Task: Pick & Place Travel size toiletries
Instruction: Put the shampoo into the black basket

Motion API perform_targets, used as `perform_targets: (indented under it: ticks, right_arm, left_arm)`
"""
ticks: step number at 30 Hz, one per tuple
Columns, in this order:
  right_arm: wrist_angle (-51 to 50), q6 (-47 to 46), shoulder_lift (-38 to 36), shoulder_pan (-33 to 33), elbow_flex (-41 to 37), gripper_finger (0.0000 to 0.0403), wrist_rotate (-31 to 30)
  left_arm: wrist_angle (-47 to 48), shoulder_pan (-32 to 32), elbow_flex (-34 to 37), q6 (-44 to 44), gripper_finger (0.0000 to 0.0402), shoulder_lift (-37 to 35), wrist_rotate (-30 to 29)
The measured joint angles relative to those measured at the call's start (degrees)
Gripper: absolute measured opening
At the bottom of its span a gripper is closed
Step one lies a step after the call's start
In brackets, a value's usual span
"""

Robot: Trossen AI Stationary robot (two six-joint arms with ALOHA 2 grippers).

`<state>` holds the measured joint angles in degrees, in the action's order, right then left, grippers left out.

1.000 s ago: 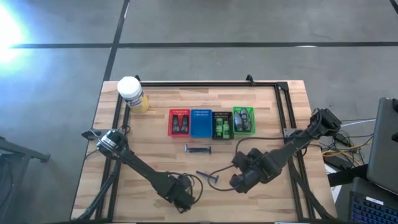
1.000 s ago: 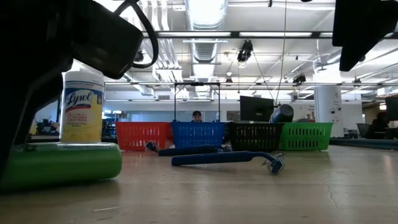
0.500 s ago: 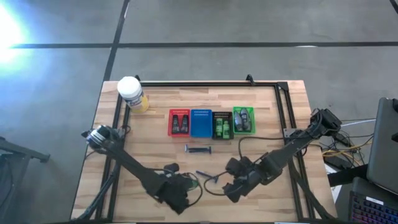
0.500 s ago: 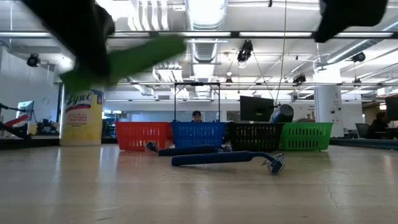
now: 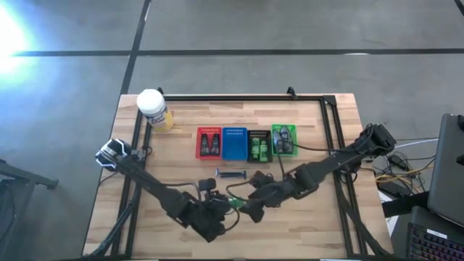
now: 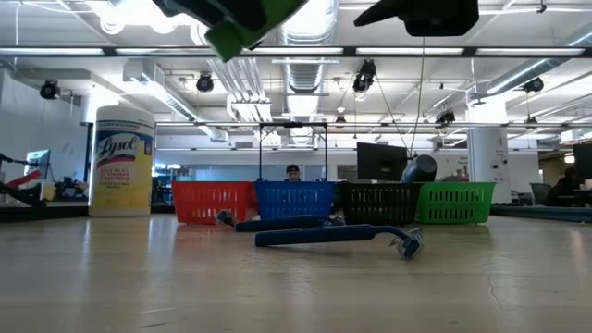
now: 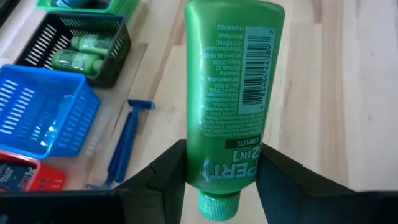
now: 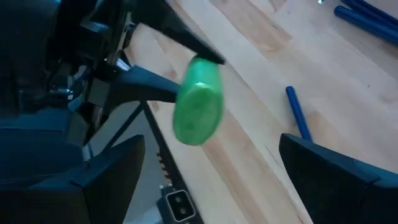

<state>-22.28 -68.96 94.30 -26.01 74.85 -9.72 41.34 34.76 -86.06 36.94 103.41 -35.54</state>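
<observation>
1. High view: my left pincer [image 5: 221, 212] sits at the near middle of the tabletop [image 5: 181, 156] with a green tube [image 5: 233, 206] in it. My right pincer [image 5: 250, 206] is just beside it, nose toward the tube. I judge this a handover, or a carry toward the baskets; the black basket [image 5: 259, 145] already has green tubes in it. Two razors lie loose: one [image 5: 232, 174] just before the baskets, the other mostly hidden under the arms.

2. Low view: the tube [image 6: 248, 23] hangs tilted, well clear of the tabletop, which the overhead shot cannot tell me. Both razors [image 6: 338, 235] lie flat in front of the basket row. A yellow jar [image 6: 121, 159] stands far left.

3. Left wrist view: left pincer clenched on the tube [image 7: 233, 99] near its cap end, cap toward the camera. A razor [image 7: 124, 146] lies beside the blue basket [image 7: 37, 118], which looks empty.

4. Right wrist view: right pincer fingers [image 8: 339, 180] spread wide, released, nothing between them; the tube [image 8: 198, 102] ahead, apart from them. Next move, I judge: bring the right pincer around the tube's free end before the left lets go, or carry it left-handed to the black basket.
</observation>
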Motion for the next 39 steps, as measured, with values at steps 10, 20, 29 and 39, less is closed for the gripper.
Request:
perform_targets:
  ticks: [10, 20, 29, 39]
  right_arm:
    - [0.3, -1.1, 0.3, 2.3, 0.0, 0.0366, 0.8]
    - [0.3, -1.8, 0.3, 3.5, 0.0, 0.0269, 2.9]
    - [0.1, -2.0, 0.3, 4.4, 0.0, 0.0158, 3.0]
    - [-6.8, -0.1, 0.3, 5.5, -0.1, 0.0086, 2.5]
  left_arm:
    - [-3.6, -1.2, 0.1, -4.1, 0.0161, 0.0, 0.0]
    - [-4.9, -3.0, 0.1, -5.6, 0.0161, 0.0, -0.1]
    - [-5.2, -3.7, 0.1, -7.1, 0.0173, 0.0, -0.2]
    - [-3.5, -3.6, 0.1, -4.2, 0.0246, -0.3, -1.0]
